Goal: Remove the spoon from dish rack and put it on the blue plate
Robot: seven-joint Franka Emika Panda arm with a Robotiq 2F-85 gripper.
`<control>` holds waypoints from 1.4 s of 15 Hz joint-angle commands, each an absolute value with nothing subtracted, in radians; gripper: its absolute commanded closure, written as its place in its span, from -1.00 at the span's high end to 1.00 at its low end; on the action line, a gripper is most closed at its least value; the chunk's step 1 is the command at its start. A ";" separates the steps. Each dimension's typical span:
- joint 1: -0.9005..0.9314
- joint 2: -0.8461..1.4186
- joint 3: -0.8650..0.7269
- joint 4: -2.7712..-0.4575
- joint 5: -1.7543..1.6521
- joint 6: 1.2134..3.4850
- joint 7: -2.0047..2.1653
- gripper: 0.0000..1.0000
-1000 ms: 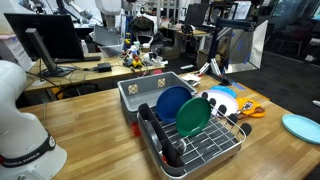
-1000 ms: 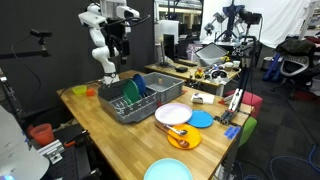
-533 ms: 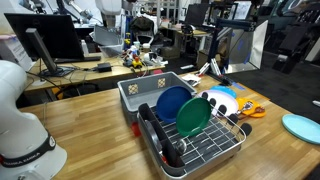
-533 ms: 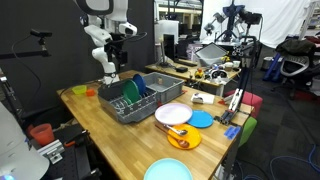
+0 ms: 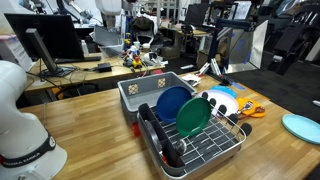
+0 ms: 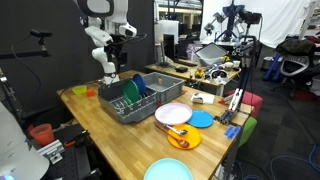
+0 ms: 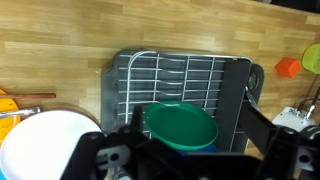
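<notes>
While the hand [image 7: 187, 158] hangs spread wide and empty, the dish rack [image 7: 170, 70] below holds a green plate [image 7: 181, 125].

The place is a robotics laboratory set up in an open-plan office. A wooden workbench [image 6: 110, 138] carries a white robot arm [image 6: 103, 45] at its far end. Behind the workbench, desks hold a computer monitor [image 5: 45, 38], cables and small equipment. An office chair [image 6: 292, 62] stands beyond the workbench among further workstations. A camera on a pole [image 6: 40, 35] stands beside the workbench.
</notes>
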State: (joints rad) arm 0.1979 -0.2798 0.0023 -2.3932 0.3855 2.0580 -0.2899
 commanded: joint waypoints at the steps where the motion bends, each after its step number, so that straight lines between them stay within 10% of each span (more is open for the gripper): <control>1: 0.181 -0.280 0.018 -2.391 0.390 2.055 -0.293 1.00; 21: 0.238 0.113 0.184 -2.266 0.752 2.083 -0.607 1.00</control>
